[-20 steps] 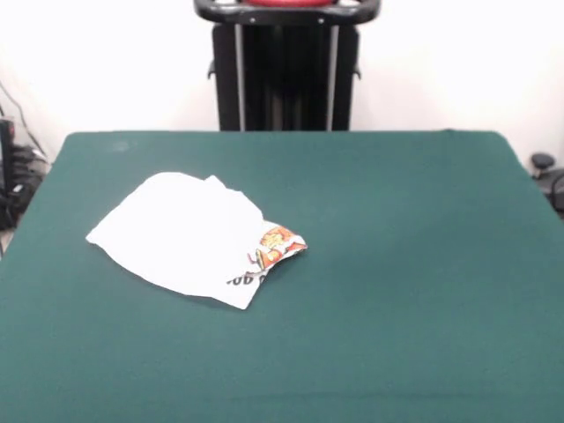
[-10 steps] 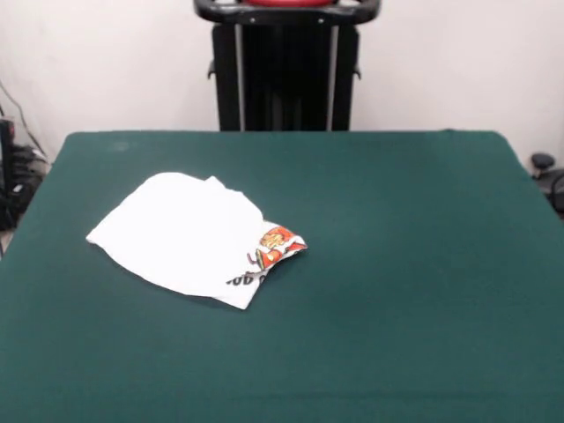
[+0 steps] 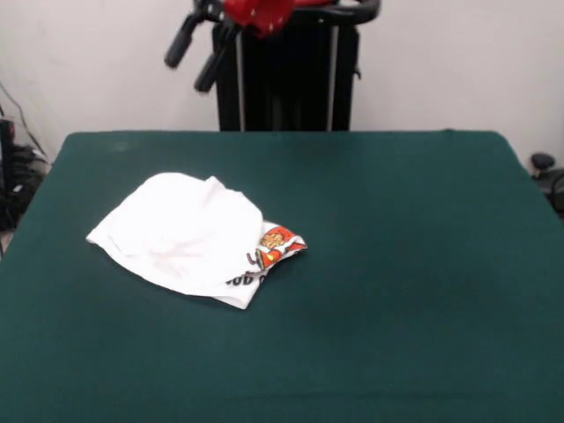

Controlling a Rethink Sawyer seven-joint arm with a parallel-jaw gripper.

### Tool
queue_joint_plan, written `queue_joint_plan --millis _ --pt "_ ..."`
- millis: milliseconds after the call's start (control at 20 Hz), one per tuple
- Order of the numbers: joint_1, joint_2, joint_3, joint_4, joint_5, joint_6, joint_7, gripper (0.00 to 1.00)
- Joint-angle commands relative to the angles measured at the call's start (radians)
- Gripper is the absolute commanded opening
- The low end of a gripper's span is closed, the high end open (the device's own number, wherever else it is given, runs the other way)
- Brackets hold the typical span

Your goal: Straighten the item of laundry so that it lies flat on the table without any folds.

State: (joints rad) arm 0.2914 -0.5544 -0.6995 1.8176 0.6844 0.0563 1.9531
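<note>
The item of laundry (image 3: 181,236) is a white garment lying crumpled and folded over on itself on the left middle of the table (image 3: 405,264). Only a strip of its red and orange print (image 3: 276,242) and some black lettering show at its right edge. My gripper (image 3: 194,58) hangs at the picture's top, above the table's far edge and well away from the garment. Its two black fingers (image 3: 179,46) stand apart with nothing between them.
The black pedestal (image 3: 286,84) stands behind the table's far edge. Cables and dark equipment (image 3: 11,172) sit off the table's left side, and a dark object (image 3: 546,172) off its right side.
The gripper has come into view at the top, where only the arm's base showed before. The garment still has the same shape, in the same place.
</note>
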Motion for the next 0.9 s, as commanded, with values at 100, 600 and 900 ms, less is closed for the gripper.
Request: queue_joint_plan --millis 100,600,900 --pt "-0.251 -0.082 0.566 0.094 -0.183 0.048 -0.061 1.0" --pt "-0.298 -0.024 0.622 0.046 -0.331 0.041 0.08 1.0" --pt "-0.313 -0.095 0.662 0.06 -0.36 0.072 0.102 1.0"
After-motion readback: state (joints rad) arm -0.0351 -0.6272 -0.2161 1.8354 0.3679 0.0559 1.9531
